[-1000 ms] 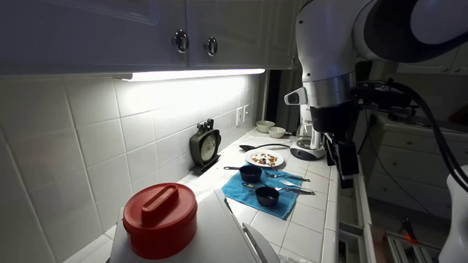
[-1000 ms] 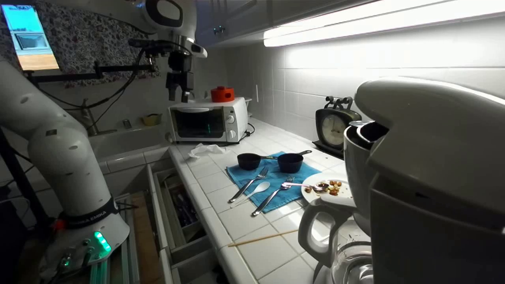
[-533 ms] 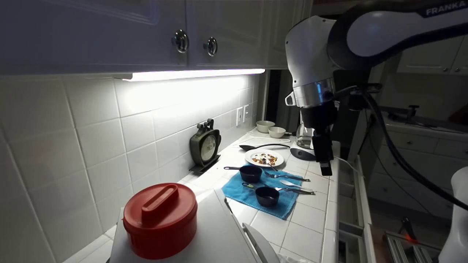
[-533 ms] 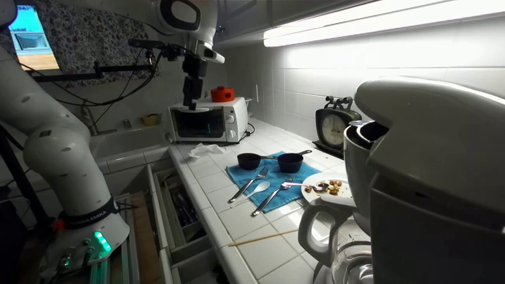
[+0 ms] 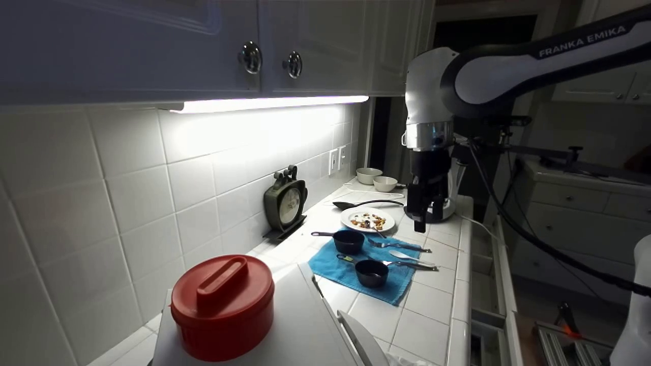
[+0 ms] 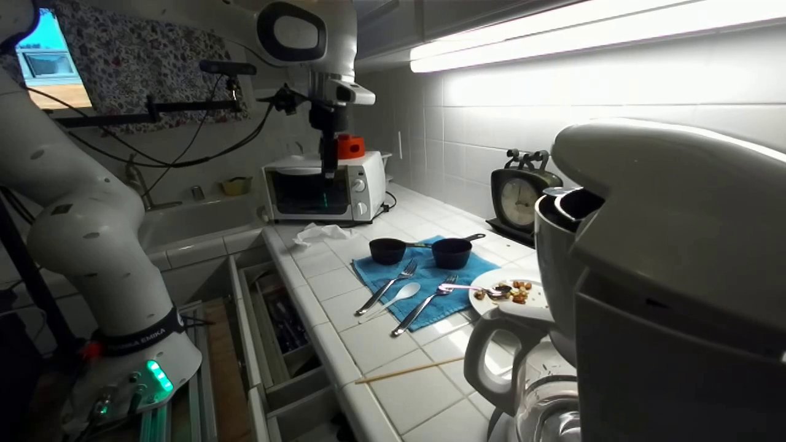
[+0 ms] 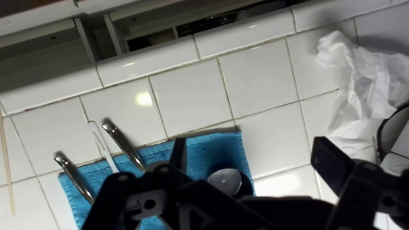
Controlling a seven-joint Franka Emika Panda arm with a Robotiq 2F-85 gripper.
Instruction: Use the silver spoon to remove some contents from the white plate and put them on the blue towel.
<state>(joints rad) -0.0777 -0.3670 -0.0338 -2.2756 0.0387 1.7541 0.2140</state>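
Observation:
My gripper (image 7: pixel 250 151) is open and empty, above the counter near the blue towel (image 7: pixel 204 148); it also shows in both exterior views (image 5: pixel 428 221) (image 6: pixel 330 175). The towel lies flat (image 5: pixel 325 267) (image 6: pixel 368 273). The white plate (image 5: pixel 348 222) stands beside the towel's edge and is partly hidden by the coffee maker and pot handle in an exterior view (image 6: pixel 478 304). The brownish contents (image 5: pixel 377 222) lie heaped on it (image 6: pixel 520 299). A silver spoon (image 6: pixel 498 292) rests with its bowl in the contents, its pinkish handle reaching over the towel. The plate is out of the wrist view.
Two black cups (image 6: pixel 451 253) (image 6: pixel 387 250), two forks (image 6: pixel 374 301) and a white spoon (image 6: pixel 405 291) lie on the towel. A chopstick (image 6: pixel 408 372), coffee pot (image 6: pixel 491 368), coffee maker, scale (image 5: pixel 287 203) and toaster oven (image 6: pixel 313 190) stand around. Cabinets hang above; a drawer (image 6: pixel 288 331) is open.
My gripper has moved lower and inward over the counter, leftward in one exterior view and rightward in the other, and has turned. The towel, plate and utensils have not moved.

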